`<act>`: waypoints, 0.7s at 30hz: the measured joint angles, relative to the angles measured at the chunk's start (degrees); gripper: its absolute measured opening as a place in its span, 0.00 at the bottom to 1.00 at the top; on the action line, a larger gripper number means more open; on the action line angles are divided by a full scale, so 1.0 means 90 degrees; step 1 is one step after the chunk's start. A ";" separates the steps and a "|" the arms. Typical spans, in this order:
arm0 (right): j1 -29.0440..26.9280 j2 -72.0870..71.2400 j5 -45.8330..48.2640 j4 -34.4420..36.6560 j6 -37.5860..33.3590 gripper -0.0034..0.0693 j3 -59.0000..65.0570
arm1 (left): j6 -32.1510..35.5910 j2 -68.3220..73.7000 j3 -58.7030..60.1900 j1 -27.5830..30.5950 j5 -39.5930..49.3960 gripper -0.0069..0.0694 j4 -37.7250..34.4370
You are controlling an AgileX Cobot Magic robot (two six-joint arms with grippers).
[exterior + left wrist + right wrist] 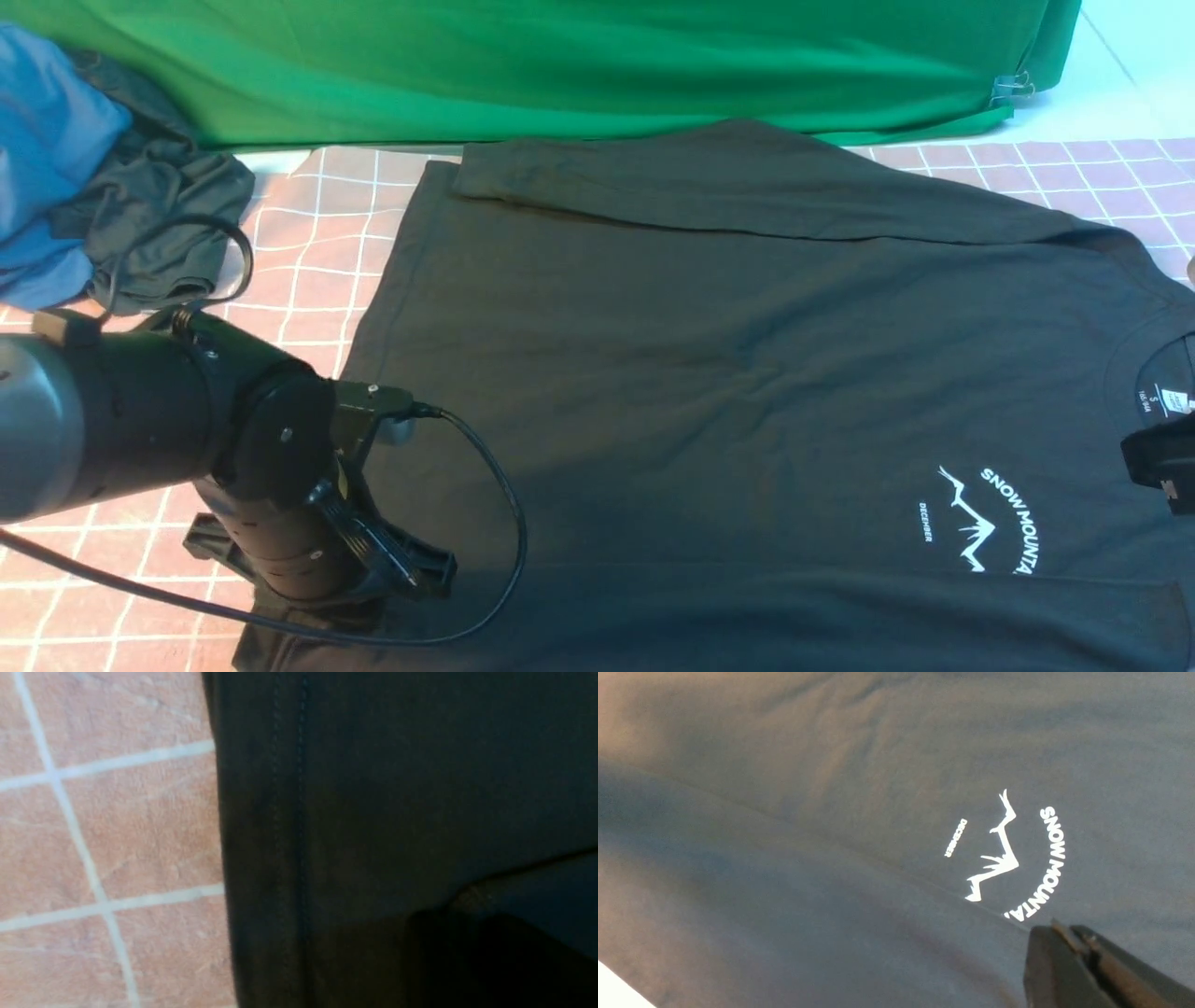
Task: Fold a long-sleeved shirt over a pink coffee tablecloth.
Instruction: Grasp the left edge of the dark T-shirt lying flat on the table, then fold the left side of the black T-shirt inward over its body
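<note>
Pinching the shirt (653,373) near its hem, the left claw (460,914) looks best placed imo, body stretching off rightward across the pink tablecloth (308,233), right claw (1066,933) (closed, seemingly empty) by the chest print (1004,858)

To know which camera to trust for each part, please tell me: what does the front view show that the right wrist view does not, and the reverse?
Only the front view: the green backdrop, the blue cloth, the tablecloth's white grid and the shirt's collar label.
Only the right wrist view: the tips of the right jaws, close together.
Both: the shirt and its partly covered white print.
</note>
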 joint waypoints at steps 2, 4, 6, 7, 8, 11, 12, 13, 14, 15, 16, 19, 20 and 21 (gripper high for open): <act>0.0000 0.0000 -0.0002 0.0015 0.0000 0.12 0.0000 | 0.0000 -0.0022 -0.0071 0.0000 0.0225 0.16 0.0033; 0.0000 0.0000 -0.0008 0.0055 0.0000 0.13 0.0000 | 0.0005 -0.0103 -0.0121 0.0000 0.0570 0.15 0.0047; 0.0000 0.0000 -0.0020 0.0074 -0.0009 0.13 0.0000 | 0.0005 -0.0298 -0.0206 0.0000 0.0780 0.15 0.0008; 0.0000 0.0000 -0.0019 0.0086 -0.0009 0.13 0.0000 | 0.0005 -0.0481 -0.0342 0.0000 0.0876 0.15 -0.0078; 0.0000 0.0000 -0.0019 0.0085 -0.0009 0.13 0.0000 | 0.0005 -0.0548 -0.0365 0.0000 0.0901 0.15 -0.0093; 0.0000 0.0000 -0.0019 0.0094 -0.0009 0.13 0.0000 | 0.0005 -0.1055 -0.0764 0.0000 0.1060 0.15 -0.0424; 0.0000 0.0000 -0.0019 0.0094 -0.0009 0.14 0.0000 | -0.0003 -0.1177 -0.0885 0.0000 0.1133 0.15 -0.0500; 0.0000 0.0000 -0.0019 0.0094 -0.0009 0.14 0.0000 | 0.0005 -0.1283 -0.1038 0.0000 0.1240 0.15 -0.0567; 0.0000 0.0000 -0.0019 0.0095 -0.0009 0.14 0.0000 | 0.0005 -0.1334 -0.1175 0.0000 0.1335 0.15 -0.0618; 0.0000 0.0000 -0.0019 0.0095 -0.0009 0.14 0.0000 | 0.0005 -0.1348 -0.1287 0.0000 0.1406 0.15 -0.0668; 0.0000 0.0000 -0.0019 0.0101 -0.0009 0.14 0.0000 | 0.0005 -0.1354 -0.1466 0.0000 0.1484 0.15 -0.0668; 0.0000 0.0000 -0.0027 0.0109 -0.0009 0.14 0.0000 | 0.0005 -0.1284 -0.1855 0.0006 0.1517 0.15 -0.0594; 0.0000 0.0000 -0.0028 0.0109 -0.0009 0.14 0.0000 | 0.0005 -0.1237 -0.2042 0.0006 0.1522 0.15 -0.0559; 0.0000 0.0000 -0.0034 0.0109 -0.0009 0.14 0.0000 | 0.0005 -0.1177 -0.2197 0.0006 0.1522 0.15 -0.0514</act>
